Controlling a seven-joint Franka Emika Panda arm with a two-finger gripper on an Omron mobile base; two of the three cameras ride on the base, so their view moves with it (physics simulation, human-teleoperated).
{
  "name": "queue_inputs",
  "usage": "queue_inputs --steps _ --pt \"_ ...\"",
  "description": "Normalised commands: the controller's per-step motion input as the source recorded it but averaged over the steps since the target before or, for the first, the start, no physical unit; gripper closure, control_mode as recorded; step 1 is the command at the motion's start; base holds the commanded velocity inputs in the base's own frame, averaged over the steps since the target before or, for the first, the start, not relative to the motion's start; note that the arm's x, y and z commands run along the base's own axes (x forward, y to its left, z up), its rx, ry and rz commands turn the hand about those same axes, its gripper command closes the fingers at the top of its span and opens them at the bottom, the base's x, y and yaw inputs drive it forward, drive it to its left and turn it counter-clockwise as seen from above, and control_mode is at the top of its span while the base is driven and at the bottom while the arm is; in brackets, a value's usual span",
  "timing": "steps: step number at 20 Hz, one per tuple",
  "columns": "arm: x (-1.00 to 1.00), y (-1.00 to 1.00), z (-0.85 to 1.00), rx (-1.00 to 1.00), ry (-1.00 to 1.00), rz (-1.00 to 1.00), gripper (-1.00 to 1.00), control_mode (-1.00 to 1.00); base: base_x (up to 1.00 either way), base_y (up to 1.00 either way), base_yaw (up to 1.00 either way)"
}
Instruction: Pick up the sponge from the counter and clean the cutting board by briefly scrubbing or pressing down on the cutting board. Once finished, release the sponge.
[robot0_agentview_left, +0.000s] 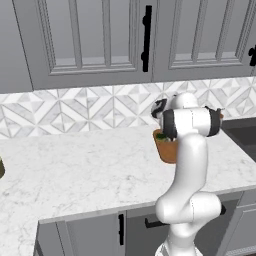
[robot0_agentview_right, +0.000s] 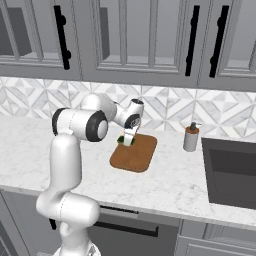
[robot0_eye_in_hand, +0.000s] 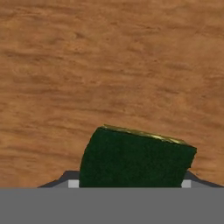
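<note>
The sponge (robot0_eye_in_hand: 135, 157) is clamped in the gripper (robot0_agentview_right: 128, 142) over the cutting board (robot0_agentview_right: 136, 154) at its 11 o'clock corner on the table (robot0_agentview_right: 170, 185). It should be pressed flat, rubbed briefly, kept inside the board's edges, then released.

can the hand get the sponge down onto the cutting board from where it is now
Probably yes. The hand already has the sponge between its fingers right over the cutting board, and bare wood lies below with nothing in between.
</note>
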Motion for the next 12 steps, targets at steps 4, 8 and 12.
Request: queue_inputs --steps 4,8,12 --pt "0.02 0.00 -0.34 0.00 -0.07 -0.08 1.00 -1.00 0.00 0.00 0.00" --pt "-0.03 0.30 -0.29 -0.08 0.02 -0.08 1.00 -1.00 0.00 0.00 0.00" --pt "-0.13 -0.07 -0.35 0.00 -0.08 0.00 1.00 -1.00 0.00 0.00 0.00"
